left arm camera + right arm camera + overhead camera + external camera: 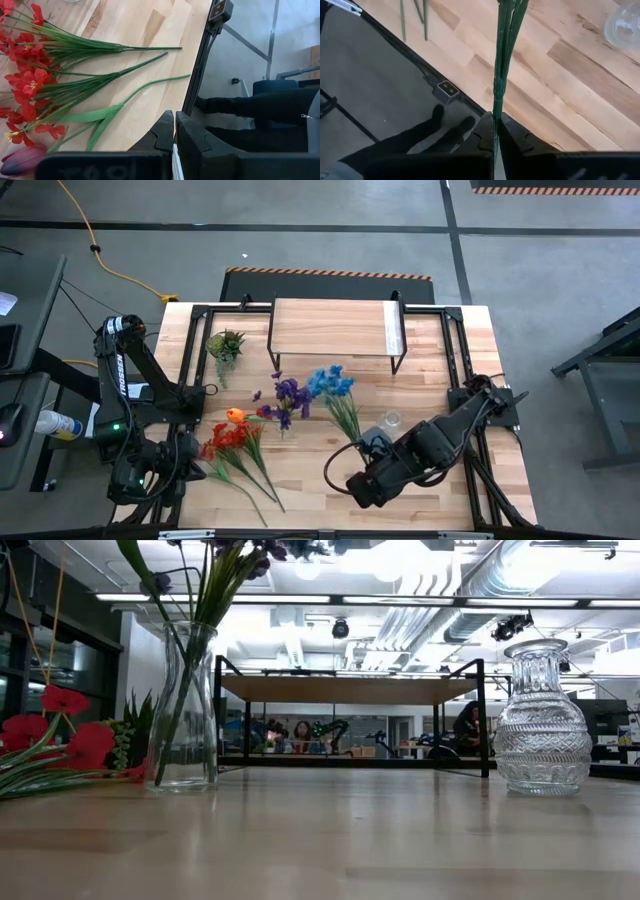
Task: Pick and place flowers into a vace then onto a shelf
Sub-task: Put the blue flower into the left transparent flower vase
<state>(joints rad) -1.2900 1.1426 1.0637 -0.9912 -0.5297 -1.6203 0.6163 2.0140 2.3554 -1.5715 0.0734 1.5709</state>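
Grey workshop floor with black tape lines and a yellow cable surrounds the light-wood counter [420,370]. White lettering runs down the left arm's dark link; only "ROSSEN" can be read in the high view. No other writing is legible.

At the counter's far edge stands the shelf [330,328], a pale board on thin black legs, its long axis running left to right. A small spiky green plant [225,344] sits just beside its left end.

The flowers lie or stand in groups across the counter's middle. Red sprays [226,442] with one orange bloom [235,416] lie flat at the left, blooms toward the far side and stems slanting toward the near edge. Purple blooms [289,397] stand in a clear vase [186,710], seen upright in the low view. The blue spray [331,383] has its blooms pointing to the far side and its long stem running toward the near right, where the right claw [495,131] is clamped on the stem's end. A second, ribbed glass vase [542,720] stands empty, near the blue stem.

The left claw [174,131] is together, holding nothing, hanging at the near left edge beside the red stems.
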